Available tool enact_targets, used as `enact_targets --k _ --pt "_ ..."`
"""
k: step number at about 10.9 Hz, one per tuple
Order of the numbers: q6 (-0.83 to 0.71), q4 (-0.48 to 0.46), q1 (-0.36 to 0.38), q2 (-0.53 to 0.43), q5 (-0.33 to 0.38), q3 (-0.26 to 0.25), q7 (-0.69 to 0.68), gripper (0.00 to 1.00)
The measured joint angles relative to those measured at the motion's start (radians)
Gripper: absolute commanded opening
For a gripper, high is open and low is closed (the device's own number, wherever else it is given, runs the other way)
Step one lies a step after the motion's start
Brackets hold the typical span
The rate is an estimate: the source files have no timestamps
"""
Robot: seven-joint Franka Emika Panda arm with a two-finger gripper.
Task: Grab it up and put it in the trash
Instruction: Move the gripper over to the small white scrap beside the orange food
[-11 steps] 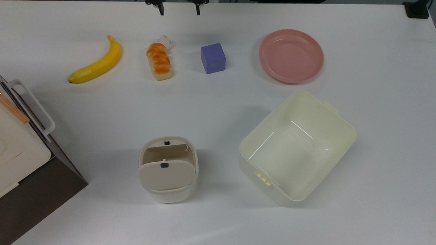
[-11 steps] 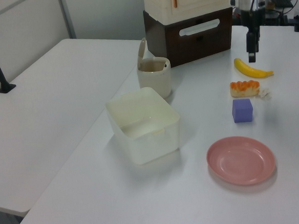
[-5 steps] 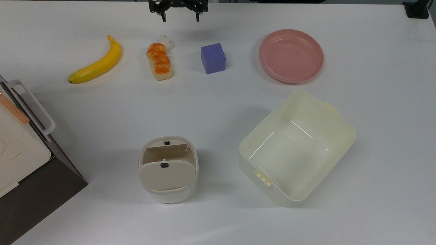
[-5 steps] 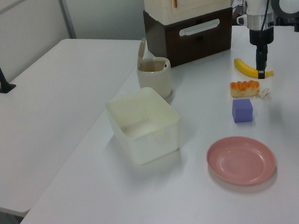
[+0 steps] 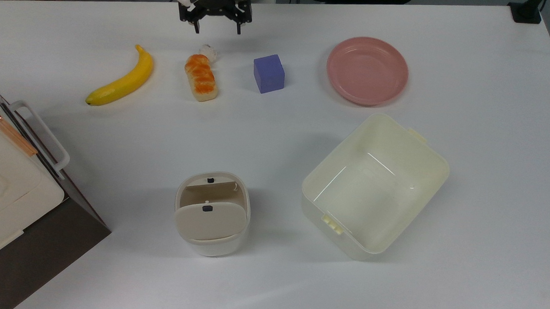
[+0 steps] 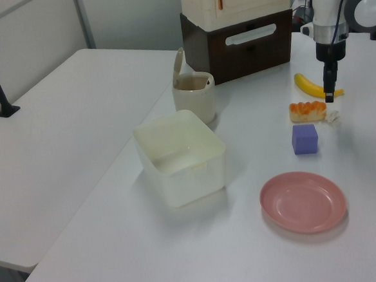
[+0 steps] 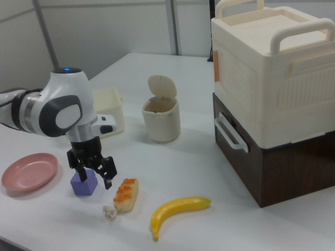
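The bench (image 5: 275,141) carries the bin (image 5: 212,212) near its middle, flap tipped up; the pincer (image 5: 216,28), released and empty, hangs above the wad (image 5: 208,50) by the loaf's (image 5: 201,77) end near the edge; reaching seems in hand; next, descend astride the wad, avoiding the loaf.

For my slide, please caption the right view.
Open gripper hovers above white wad beside bread loaf.

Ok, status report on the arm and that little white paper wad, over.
Gripper open, empty, hovering above the table. Tiny white crumpled wad on the table, touching the orange-glazed bread loaf. Small cream bin with its beige flap tilted open.
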Motion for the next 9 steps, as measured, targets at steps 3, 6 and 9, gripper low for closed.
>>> enact_targets --k 3,6,9 --pt "0.075 -0.02 0.0 0.046 -0.045 -0.023 0.0 0.97" --pt "0.12 -0.026 0.001 0.106 -0.07 -0.043 0.0 0.97" --pt "0.127 -0.027 0.002 0.134 -0.093 -0.043 -0.007 0.97"
